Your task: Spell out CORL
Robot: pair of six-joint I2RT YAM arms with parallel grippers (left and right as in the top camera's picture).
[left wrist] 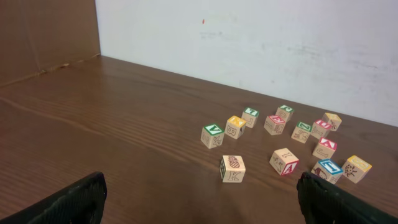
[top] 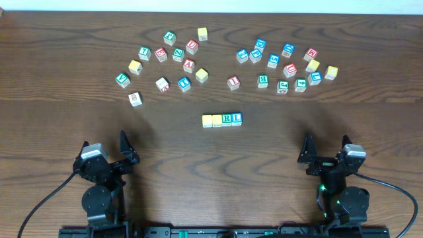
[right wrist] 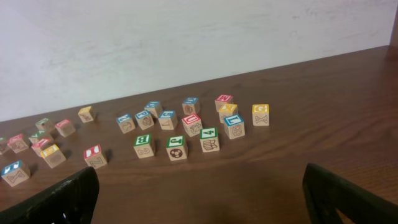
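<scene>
left tool [top: 104,142] wide open, empty; right tool [top: 326,142] likewise

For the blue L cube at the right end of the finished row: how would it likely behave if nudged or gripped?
The blue L cube looks like a small wooden block, so it is probably rigid and light. Its flat faces suggest it would slide rather than roll. It appears to sit against the R cube, so a leftward push would likely move both.

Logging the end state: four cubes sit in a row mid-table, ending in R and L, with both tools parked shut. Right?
Only the tools are wrong: the overhead view shows the left tool and right tool open, fingers spread. The row of four cubes does end in R and L.
</scene>
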